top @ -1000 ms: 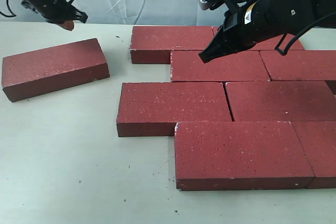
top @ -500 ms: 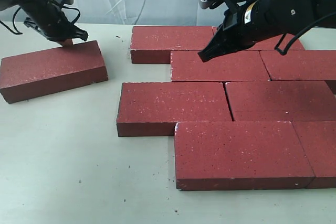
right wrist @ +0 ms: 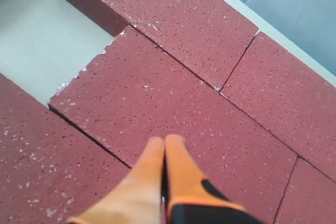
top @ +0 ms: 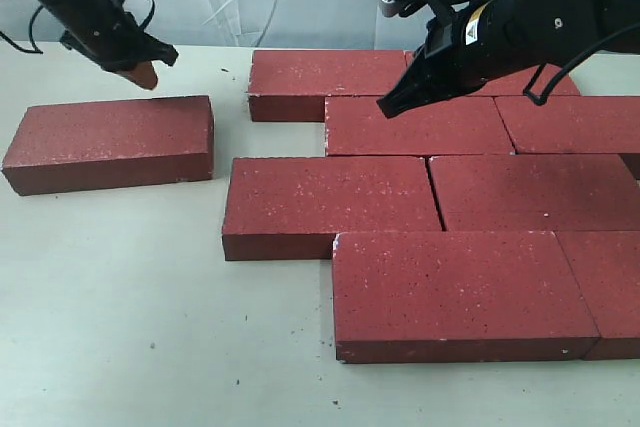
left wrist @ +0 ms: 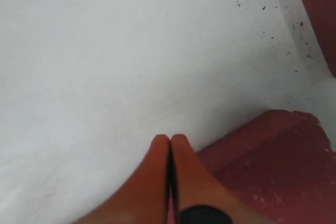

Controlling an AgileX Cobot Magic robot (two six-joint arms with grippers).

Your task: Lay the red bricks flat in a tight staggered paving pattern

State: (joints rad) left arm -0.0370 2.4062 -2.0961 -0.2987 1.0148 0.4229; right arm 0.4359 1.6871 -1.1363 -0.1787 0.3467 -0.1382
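Red bricks point(top: 330, 202) lay flat on the pale tabletop point(top: 130, 327), all rough dark-red slabs flecked with pale specks. Farthest left, one loose brick point(top: 108, 143) sat apart from the rest, its long axis running nearly left to right with only a slight tilt. The left gripper point(top: 148, 71) hung above the tabletop just behind its far edge, orange tips pressed together and empty. Its wrist view showed little more than a blurred brick corner and some grit. To the right, the paved group point(top: 465, 287) lay in four staggered rows, long sides across the view and joints tight. The right gripper point(top: 386, 107), likewise pressed together and empty, hovered over the second row. Its arm point(top: 560, 17) hid part of the back row, and the frame's right edge cut off the outermost bricks.
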